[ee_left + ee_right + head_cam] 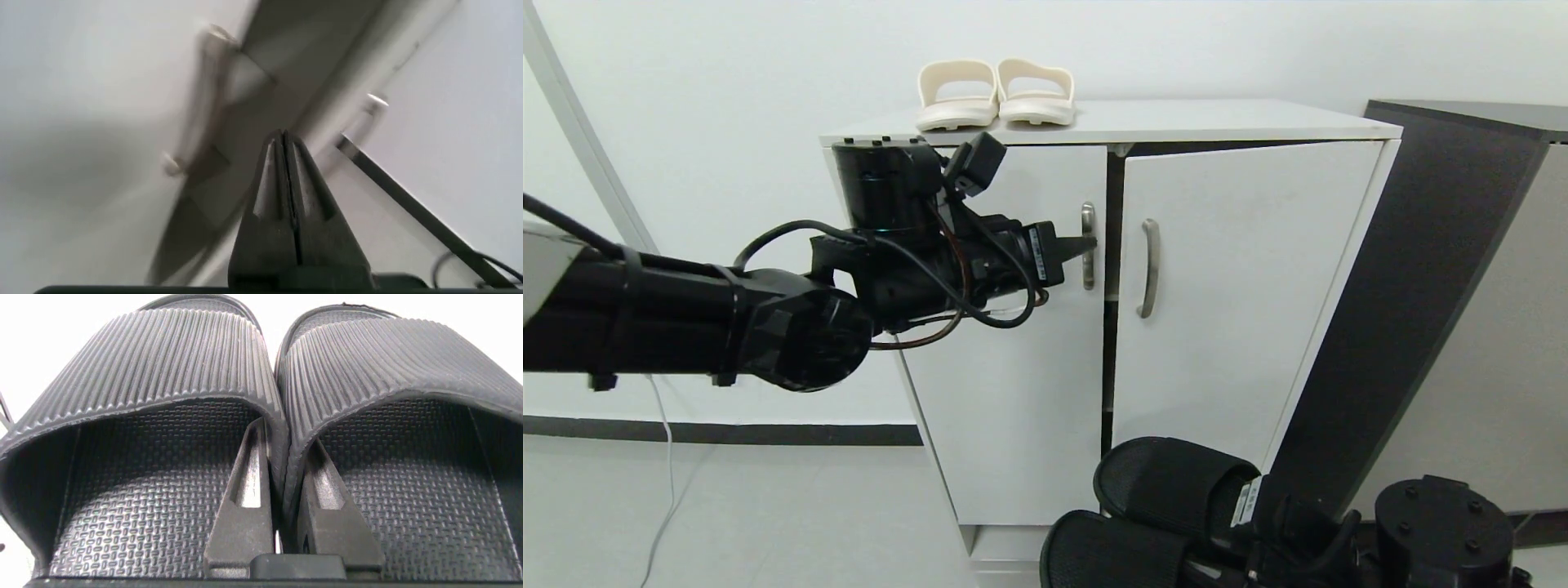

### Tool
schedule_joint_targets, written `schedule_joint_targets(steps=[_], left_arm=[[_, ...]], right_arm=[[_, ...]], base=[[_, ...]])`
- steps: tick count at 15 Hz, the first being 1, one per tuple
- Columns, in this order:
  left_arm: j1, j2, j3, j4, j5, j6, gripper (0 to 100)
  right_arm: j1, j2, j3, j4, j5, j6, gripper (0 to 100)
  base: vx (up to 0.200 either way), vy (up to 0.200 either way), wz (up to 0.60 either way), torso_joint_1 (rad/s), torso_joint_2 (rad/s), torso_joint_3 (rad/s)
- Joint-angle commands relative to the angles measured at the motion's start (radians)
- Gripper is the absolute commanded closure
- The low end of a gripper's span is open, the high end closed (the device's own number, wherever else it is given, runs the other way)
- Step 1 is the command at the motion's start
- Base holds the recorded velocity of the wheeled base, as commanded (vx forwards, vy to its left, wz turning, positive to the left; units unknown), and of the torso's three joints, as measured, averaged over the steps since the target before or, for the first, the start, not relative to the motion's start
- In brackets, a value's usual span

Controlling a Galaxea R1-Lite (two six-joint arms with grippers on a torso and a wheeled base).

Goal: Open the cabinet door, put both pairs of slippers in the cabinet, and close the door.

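The white cabinet (1217,122) has two doors with a narrow dark gap between them. A cream pair of slippers (996,94) rests on its top. My left gripper (1092,242) is shut, its tip clear of the left door's metal handle (1088,269). In the left wrist view the pressed-together fingers (283,143) point at the gap between the two handles (196,106). The right door's handle (1148,268) is untouched. Low in front of the cabinet, my right gripper (284,437) is shut on the black slippers (1168,490), one finger (245,490) inside each shoe, clamping their adjoining side walls (282,392).
A dark grey cabinet (1462,286) stands tight against the white one's right side. A white wall with a black baseboard strip (719,433) lies to the left. A thin cable (670,490) hangs down to the pale floor there.
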Motion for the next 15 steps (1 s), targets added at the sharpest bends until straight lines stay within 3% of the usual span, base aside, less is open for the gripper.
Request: schedule_joint_targets(steps=[1, 5, 10, 15], left_arm=[[0.009, 0.065, -0.048, -0.014, -0.002, -0.002, 100], [-0.001, 0.137, -0.145, -0.023, -0.002, -0.002, 100], [-0.044, 0.162, -0.169, -0.023, -0.002, 0.000, 100], [-0.101, 0.110, -0.102, -0.028, 0.000, 0.007, 100]], right_arm=[[0.001, 0.001, 0.000, 0.000, 0.000, 0.000, 100], [0.002, 0.010, -0.002, 0.000, -0.001, 0.000, 100], [0.002, 0.015, 0.000, 0.000, -0.001, 0.000, 100], [0.007, 0.015, 0.000, 0.001, -0.003, -0.002, 100]], base=[[0.000, 0.000, 0.00, 0.000, 0.00, 0.000], [0.000, 0.000, 0.00, 0.000, 0.00, 0.000], [0.000, 0.000, 0.00, 0.000, 0.00, 0.000], [-0.200, 0.000, 0.00, 0.004, 0.00, 0.000]])
